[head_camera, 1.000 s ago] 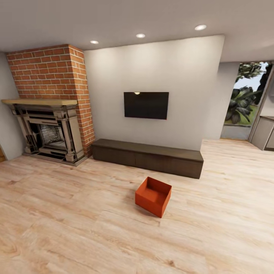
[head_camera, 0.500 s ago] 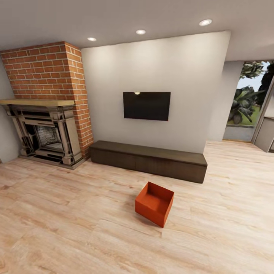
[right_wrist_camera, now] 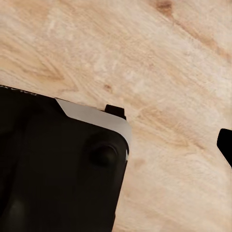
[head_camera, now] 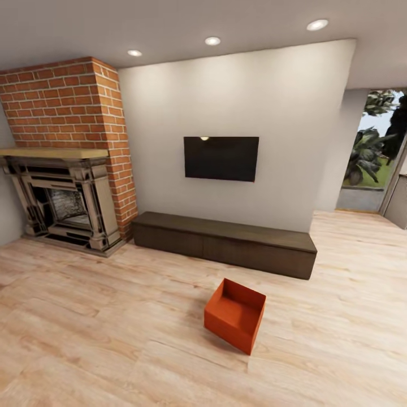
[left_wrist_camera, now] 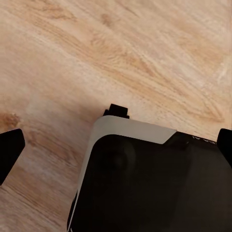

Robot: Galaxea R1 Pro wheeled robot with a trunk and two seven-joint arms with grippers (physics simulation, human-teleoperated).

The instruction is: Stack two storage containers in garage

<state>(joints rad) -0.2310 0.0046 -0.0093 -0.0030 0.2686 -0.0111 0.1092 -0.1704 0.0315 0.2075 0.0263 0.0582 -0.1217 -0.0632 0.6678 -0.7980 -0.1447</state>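
Note:
One of the storage containers [head_camera: 234,317], an orange-red open box bin, sits on the light wood plank floor [head_camera: 102,316] of the living room, a little in front of the long dark bench [head_camera: 226,240]. It is turned at an angle to the bench and holds nothing. In the left wrist view my left gripper [left_wrist_camera: 116,145] is open, its dark fingertips [left_wrist_camera: 9,152] spread wide over the robot's black-and-white body and the wood floor. My right gripper [right_wrist_camera: 116,145] in the right wrist view also hangs over the body and floor, open, with one fingertip [right_wrist_camera: 225,144] at the picture's edge.
A black TV [head_camera: 221,158] hangs on the white wall above the bench. The red brick fireplace [head_camera: 62,198] stands at the left. At the far right an opening [head_camera: 370,164] leads past greenery. Wide plank floor surrounds the container.
The whole head view has shifted: the camera has come closer to the wall, and the container now looks larger and lower. The container itself has not moved.

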